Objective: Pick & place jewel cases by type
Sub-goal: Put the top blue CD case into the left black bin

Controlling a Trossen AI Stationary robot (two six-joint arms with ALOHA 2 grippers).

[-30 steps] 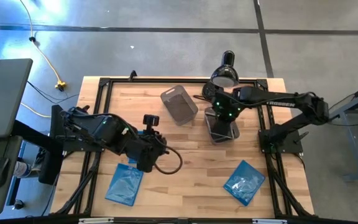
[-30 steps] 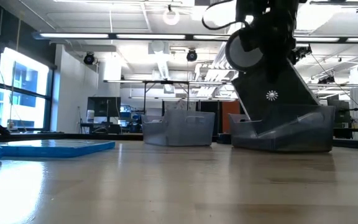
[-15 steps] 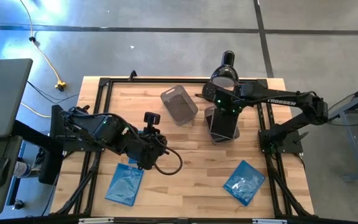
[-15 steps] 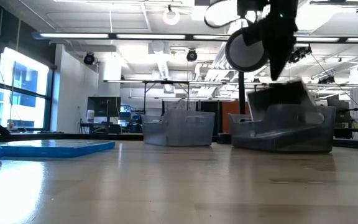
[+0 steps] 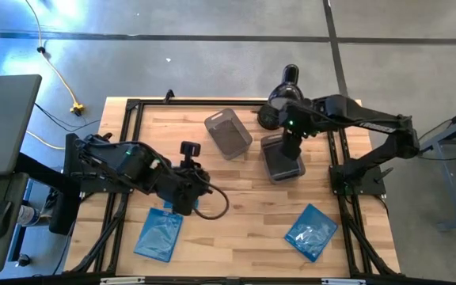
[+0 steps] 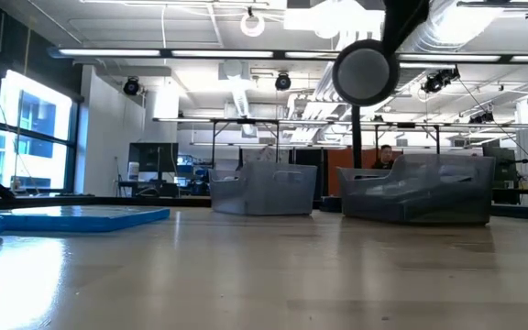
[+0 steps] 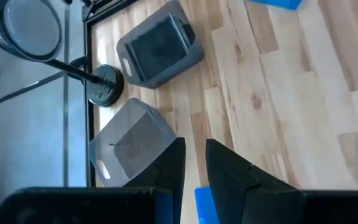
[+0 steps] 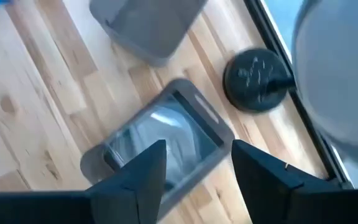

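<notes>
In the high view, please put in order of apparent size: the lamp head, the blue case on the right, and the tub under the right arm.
1. Blue case on the right.
2. Tub under the right arm, close to the case in size and partly covered by the arm, so this order is unsure.
3. Lamp head, clearly smallest.

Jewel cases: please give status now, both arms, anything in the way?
Right gripper open above right tub, dark case inside. Left gripper empty, jaws narrow. Three blue cases wait on table. Lamp close behind tub.
</notes>
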